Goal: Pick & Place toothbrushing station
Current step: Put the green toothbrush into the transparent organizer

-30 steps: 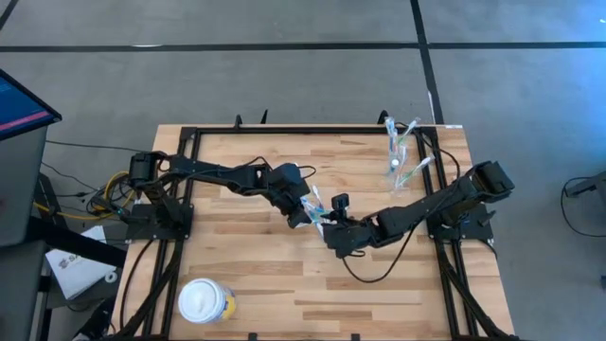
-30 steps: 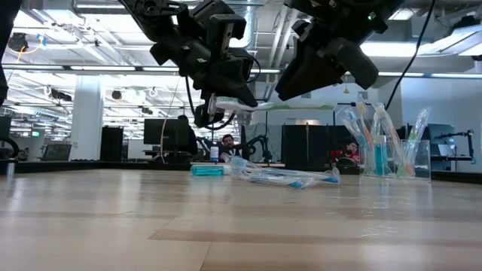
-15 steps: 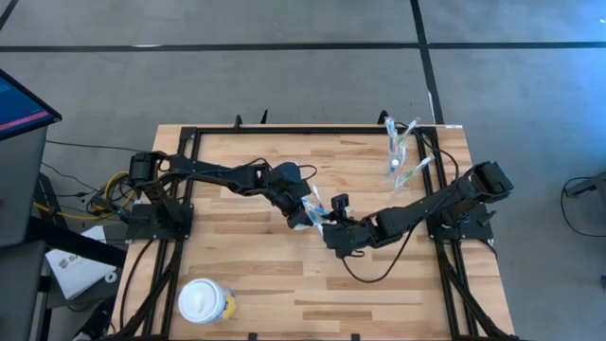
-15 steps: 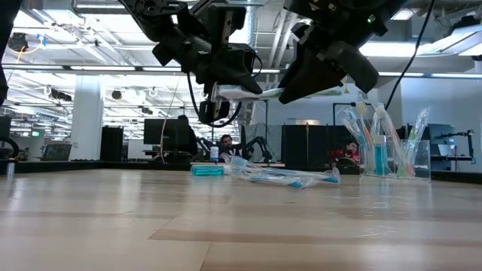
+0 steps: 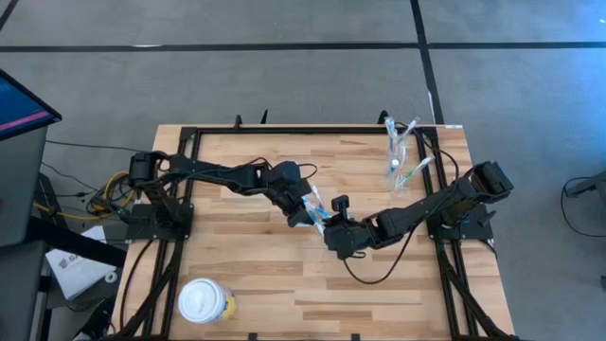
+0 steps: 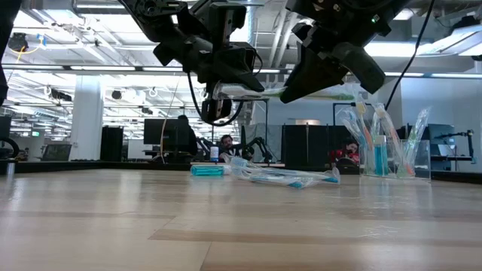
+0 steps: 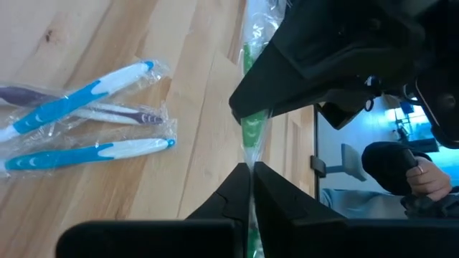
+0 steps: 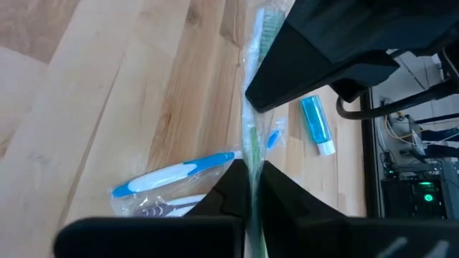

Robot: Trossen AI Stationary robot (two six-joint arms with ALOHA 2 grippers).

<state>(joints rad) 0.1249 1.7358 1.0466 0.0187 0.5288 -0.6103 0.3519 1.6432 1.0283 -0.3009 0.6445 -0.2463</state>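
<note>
Both hands pinched the same thin green toothbrush (image 7: 251,129) in crinkly clear wrap, mid-air: left hand (image 5: 305,210) and right hand (image 5: 333,231) each clamped on one end. Blue wrapped toothbrushes (image 7: 79,122) lay on the wood-plank table (image 5: 256,275) just below.

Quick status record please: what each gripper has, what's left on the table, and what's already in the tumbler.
left gripper: shut on one end of a wrapped green toothbrush, held above the table
right gripper: shut on the other end of the same toothbrush, mid-table
loose on table: wrapped blue toothbrushes, blue tube with white cap
clear tumbler: upright near the far right corner, several toothbrushes standing in it
white-lidded tub: near front left edge, untouched
</note>
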